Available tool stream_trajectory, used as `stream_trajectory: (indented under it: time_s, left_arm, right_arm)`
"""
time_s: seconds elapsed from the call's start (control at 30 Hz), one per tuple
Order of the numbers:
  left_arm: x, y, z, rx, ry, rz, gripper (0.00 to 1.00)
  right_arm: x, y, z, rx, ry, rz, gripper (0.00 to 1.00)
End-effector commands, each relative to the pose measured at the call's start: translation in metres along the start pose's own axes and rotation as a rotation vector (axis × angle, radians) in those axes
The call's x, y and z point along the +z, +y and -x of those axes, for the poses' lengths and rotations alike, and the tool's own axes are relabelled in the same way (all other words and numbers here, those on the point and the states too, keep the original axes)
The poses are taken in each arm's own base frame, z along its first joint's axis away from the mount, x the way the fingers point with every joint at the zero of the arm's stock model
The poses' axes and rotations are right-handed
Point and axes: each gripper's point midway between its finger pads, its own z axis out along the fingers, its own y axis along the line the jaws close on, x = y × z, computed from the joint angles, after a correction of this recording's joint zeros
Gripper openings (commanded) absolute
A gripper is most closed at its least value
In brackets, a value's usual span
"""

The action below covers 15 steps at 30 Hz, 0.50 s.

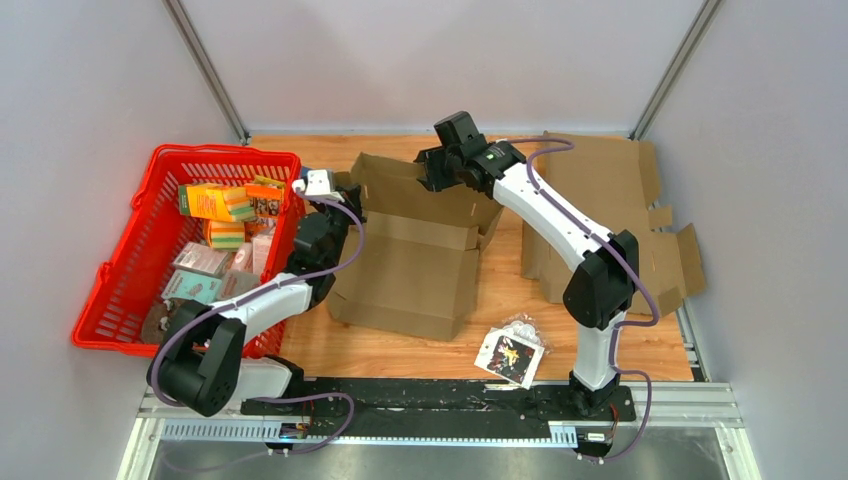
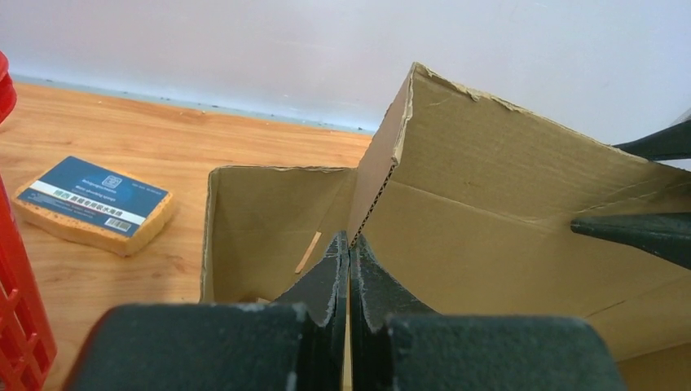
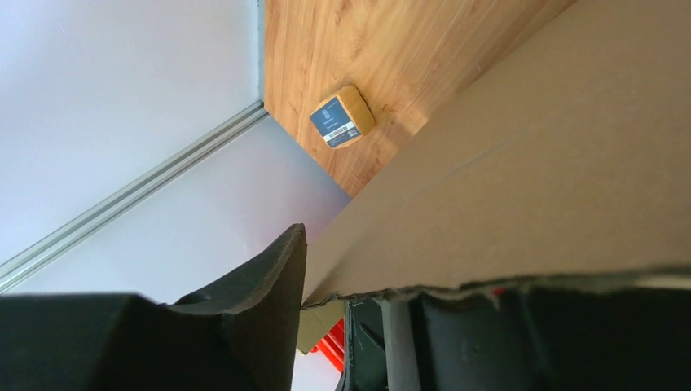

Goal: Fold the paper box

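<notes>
The left gripper (image 2: pixel 349 273) has its fingers pressed together on the top edge of a wall of the cardboard box (image 1: pixel 410 270), at the box's back left corner; a sliver of cardboard shows between the pads. From the left wrist view, the pinched wall runs away from the fingers and a tall flap with a ragged top edge rises to the right of them.

The right gripper (image 1: pixel 428 175) is at the far side of the box, on that raised back flap. In the right wrist view one finger (image 3: pixel 273 301) sits on one face of the flap and the other is partly hidden behind its torn edge, so the jaws straddle the cardboard. Whether they actually clamp it, I cannot tell.

The box stands open in the middle of the wooden table (image 1: pixel 400 355), between the two arms, with its front flaps folded down and outward.

Just beyond its back left corner lies a sponge in a blue wrapper (image 2: pixel 94 204). A red basket (image 1: pixel 225 152) full of small packages sits to the left. A flat, unfolded sheet of cardboard (image 1: pixel 600 200) lies to the right, and a small plastic packet (image 1: pixel 510 352) lies near the front edge.
</notes>
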Motion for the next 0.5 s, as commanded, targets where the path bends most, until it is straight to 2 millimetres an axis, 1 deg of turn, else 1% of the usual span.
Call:
stream_trajectory:
  time_s: [0.0,0.03,0.07,0.1,0.13,0.17,0.2,0.23,0.27,0.33,0.37,0.4,0.43,0.47]
  left_arm:
    - [0.000,-0.011,0.012,-0.043,-0.037,-0.041,0.04]
    - [0.000,-0.012,0.012,-0.046,-0.027,-0.043,0.09]
    - [-0.003,-0.012,0.010,-0.044,0.001,-0.044,0.13]
    - [-0.006,-0.014,0.008,-0.048,0.025,-0.054,0.19]
    - [-0.008,-0.016,0.011,-0.051,0.040,-0.059,0.28]
    - [-0.015,-0.016,0.010,-0.042,0.075,-0.059,0.31]
    - [-0.020,-0.020,0.012,-0.044,0.091,-0.083,0.33]
    - [-0.025,-0.022,0.014,-0.046,0.104,-0.088,0.39]
    - [-0.036,-0.022,0.018,-0.045,0.124,-0.091,0.41]
    - [-0.048,-0.022,0.024,-0.039,0.139,-0.098,0.46]
    - [-0.060,-0.017,0.026,-0.033,0.167,-0.083,0.47]
    - [-0.065,-0.013,0.029,-0.022,0.180,-0.065,0.47]
    - [-0.069,-0.012,0.039,-0.019,0.178,-0.051,0.45]
    - [-0.079,-0.007,0.039,-0.006,0.208,-0.027,0.43]
  right_arm:
    - [-0.004,0.017,0.002,-0.009,-0.033,0.057,0.31]
    - [-0.001,0.012,0.003,-0.013,-0.036,0.047,0.27]
    - [0.001,0.012,0.003,-0.010,-0.029,0.057,0.23]
    - [0.003,0.011,0.001,-0.014,-0.021,0.060,0.16]
    - [0.007,0.008,0.001,-0.025,-0.020,0.058,0.14]
    - [0.009,0.011,-0.002,-0.032,-0.003,0.073,0.13]
    - [0.012,0.013,-0.003,-0.045,0.004,0.081,0.11]
    - [0.012,0.016,-0.004,-0.065,0.009,0.089,0.11]
    - [0.014,0.019,-0.005,-0.102,0.010,0.095,0.11]
    - [0.014,0.026,-0.004,-0.162,0.009,0.118,0.12]
    - [0.014,0.027,-0.004,-0.223,0.002,0.125,0.12]
    - [0.016,0.027,-0.003,-0.254,0.001,0.131,0.12]
    - [0.016,0.027,-0.002,-0.279,0.000,0.137,0.12]
    - [0.014,0.030,-0.003,-0.302,0.003,0.159,0.12]
